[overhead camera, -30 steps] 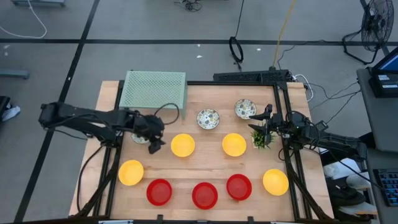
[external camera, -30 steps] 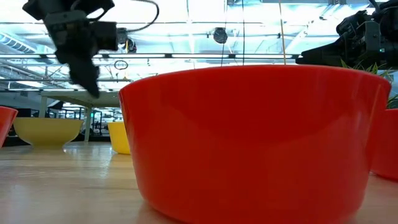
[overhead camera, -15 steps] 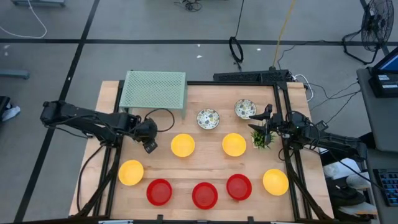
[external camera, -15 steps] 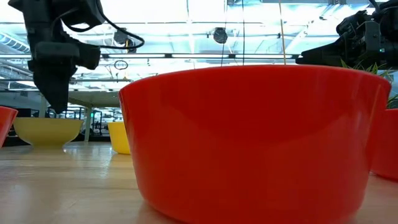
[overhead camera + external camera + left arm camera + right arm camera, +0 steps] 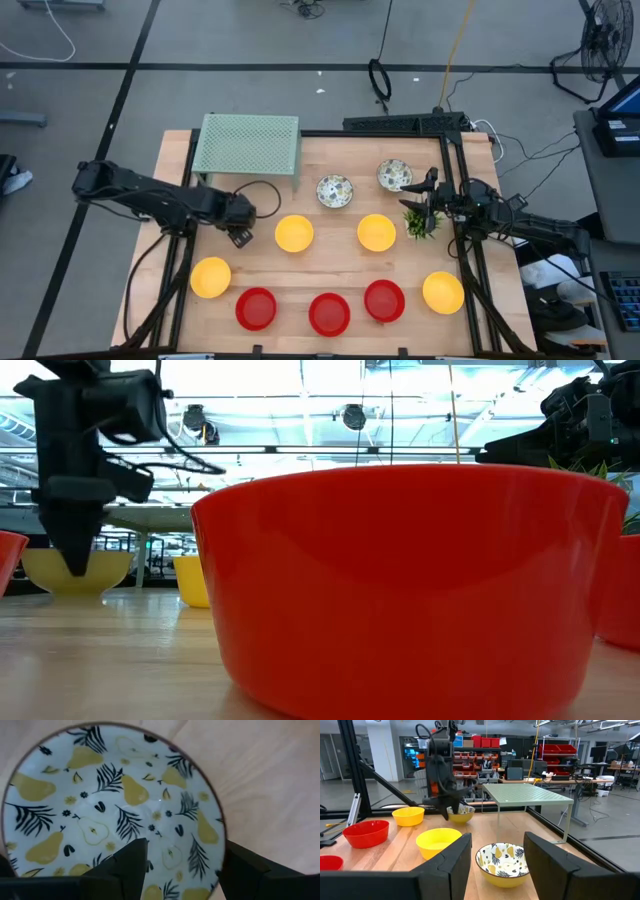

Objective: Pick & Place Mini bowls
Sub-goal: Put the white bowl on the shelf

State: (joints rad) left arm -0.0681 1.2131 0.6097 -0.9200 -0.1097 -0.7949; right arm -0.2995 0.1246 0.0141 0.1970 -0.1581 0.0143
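1. My left gripper [image 5: 238, 232] hangs low over a pear-patterned white bowl [image 5: 110, 810] near the table's left edge, in front of the green mesh rack [image 5: 247, 143]. My fingers [image 5: 127, 865] stand spread, one above the bowl's floor and one near its rim, holding nothing.
2. Risk: if I close from here with one finger inside and one outside, a shallow bite on the thin wall may tip the bowl or let it slip. Descending off-centre could shove it along the wooden table [image 5: 340, 265].
3. Change: one second ago my gripper sat further toward the table's middle; it has drawn back toward the left edge and dropped lower in the low view.
4. My right gripper [image 5: 432, 200] waits beside the small plant [image 5: 417, 222], fingers apart and empty, unmoved.
5. The other bowls lie unchanged: two patterned, four yellow, three red.
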